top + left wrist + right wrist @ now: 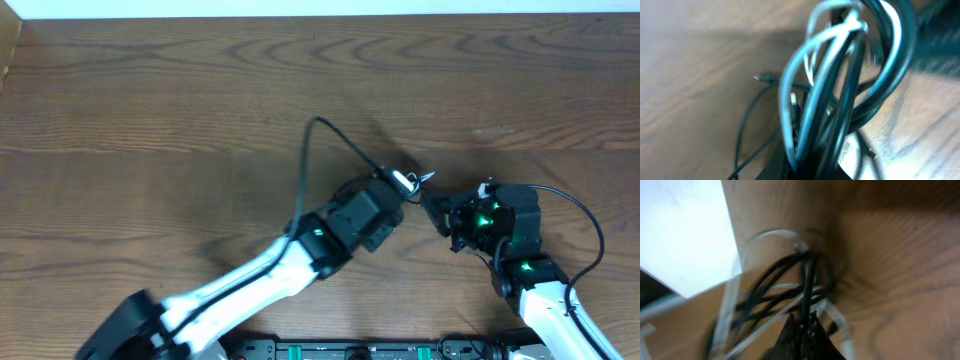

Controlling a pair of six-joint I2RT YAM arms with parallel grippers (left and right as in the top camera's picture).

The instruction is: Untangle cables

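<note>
Brown wooden counter [150, 90] carries, just right of the frame centre, thin black and white cables [404, 181] in a knot, which the left pincer [393, 191] and right pincer [430, 198] both clamp tightly, probably to pull it apart.

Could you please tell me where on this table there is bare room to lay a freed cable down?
The left half of the table is bare, between its far edge and the left arm. The far right, beyond the right arm, is free too. It is crowded centre-front, where left tool and right tool meet at the cables.
</note>
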